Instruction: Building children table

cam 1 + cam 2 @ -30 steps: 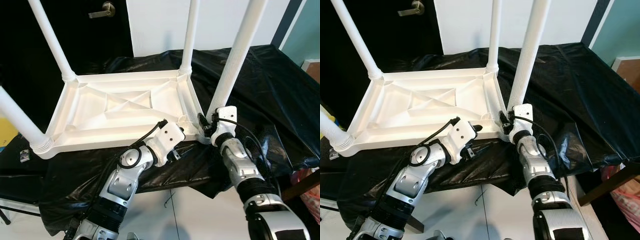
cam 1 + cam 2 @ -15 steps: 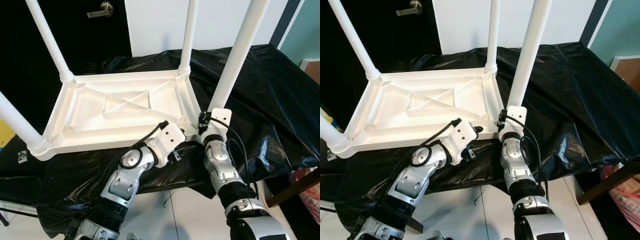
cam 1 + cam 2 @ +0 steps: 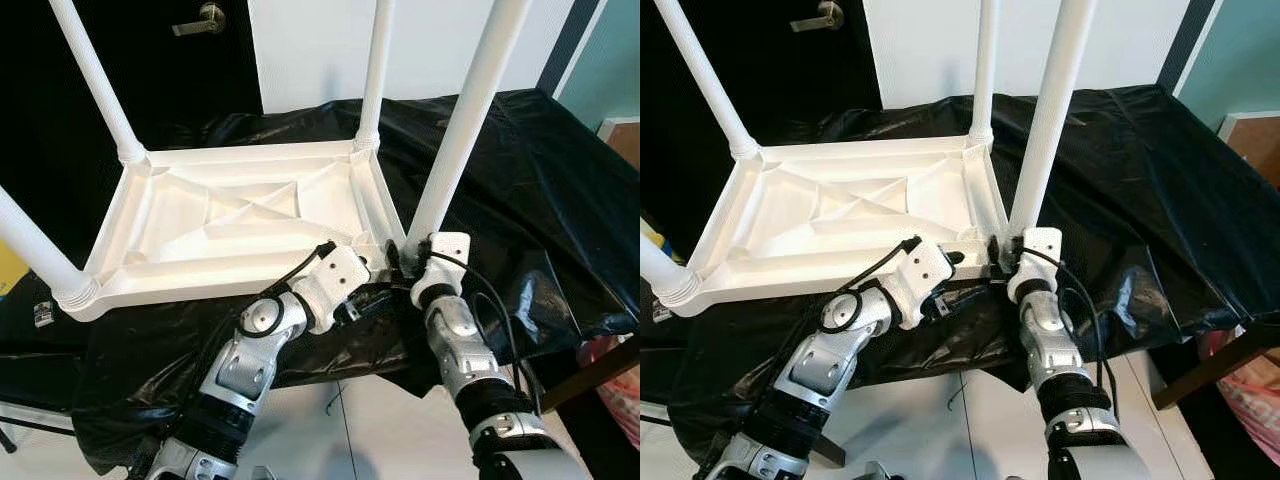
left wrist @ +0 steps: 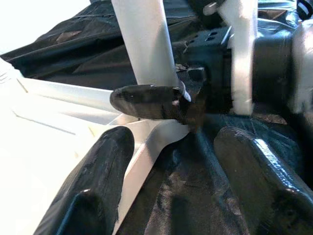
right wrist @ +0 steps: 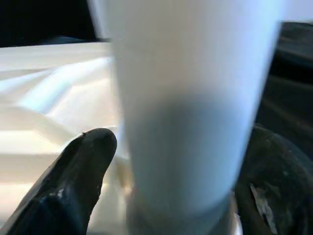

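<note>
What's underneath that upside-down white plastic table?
The white plastic table lies on crinkled black plastic sheeting, draped over a surface. The sheeting hides what that surface is.

Indoor room of a home. Indicators: a dark door [image 3: 130, 60] with a lever handle [image 3: 205, 18], a white wall [image 3: 320, 50], a teal wall [image 3: 615, 70], and a pale tiled floor [image 3: 380, 440]. Black plastic sheeting [image 3: 540, 170] covers the work surface.

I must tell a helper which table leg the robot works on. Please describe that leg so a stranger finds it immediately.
On the black plastic sheet lies a white children's table upside down, four white legs pointing up. The wanted leg stands at the near corner on the robot's right. Unlike the other three, it has the right claw around its base, with the left claw beside that corner.
</note>
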You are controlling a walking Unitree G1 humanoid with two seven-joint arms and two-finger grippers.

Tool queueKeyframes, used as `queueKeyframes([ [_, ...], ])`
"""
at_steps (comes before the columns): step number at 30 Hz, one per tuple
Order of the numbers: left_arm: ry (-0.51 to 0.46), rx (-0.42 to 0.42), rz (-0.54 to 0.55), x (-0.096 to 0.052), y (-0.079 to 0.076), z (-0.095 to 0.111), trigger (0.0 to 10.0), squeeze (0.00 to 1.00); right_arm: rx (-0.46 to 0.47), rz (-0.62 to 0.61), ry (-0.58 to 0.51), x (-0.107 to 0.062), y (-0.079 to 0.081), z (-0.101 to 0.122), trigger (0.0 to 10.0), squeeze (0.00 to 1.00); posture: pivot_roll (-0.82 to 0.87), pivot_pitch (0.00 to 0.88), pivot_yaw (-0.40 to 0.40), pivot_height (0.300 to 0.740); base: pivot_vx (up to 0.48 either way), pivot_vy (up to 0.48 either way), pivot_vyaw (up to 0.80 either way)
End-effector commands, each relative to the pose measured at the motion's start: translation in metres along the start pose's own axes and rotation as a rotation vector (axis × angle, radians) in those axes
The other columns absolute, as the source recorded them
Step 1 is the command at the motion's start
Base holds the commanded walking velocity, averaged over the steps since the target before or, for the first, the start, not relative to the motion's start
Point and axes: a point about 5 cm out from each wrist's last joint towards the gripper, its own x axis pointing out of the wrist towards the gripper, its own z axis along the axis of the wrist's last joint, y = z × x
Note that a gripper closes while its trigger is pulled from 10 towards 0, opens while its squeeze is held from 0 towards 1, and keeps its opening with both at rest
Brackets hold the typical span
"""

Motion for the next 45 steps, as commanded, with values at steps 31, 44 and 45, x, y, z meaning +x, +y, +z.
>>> queueKeyframes([
  [31,0.014,-0.003,0.105,-0.001,0.007,-0.003,10.0,0.0,-0.185,0.519,0.134,0.009,-0.015,0.001,0.0,0.0,-0.02,0.029,0.001,0.74,0.0,0.0,0.0],
  [44,0.011,-0.004,0.107,0.0,0.008,-0.003,10.0,0.0,-0.158,0.463,0.17,0.008,-0.022,-0.005,10.0,0.0,-0.02,0.029,0.004,0.74,0.0,0.0,0.0],
  [45,0.011,-0.004,0.107,0.0,0.008,-0.003,10.0,0.0,-0.158,0.463,0.17,0.008,-0.022,-0.005,10.0,0.0,-0.02,0.029,0.004,0.74,0.0,0.0,0.0],
])
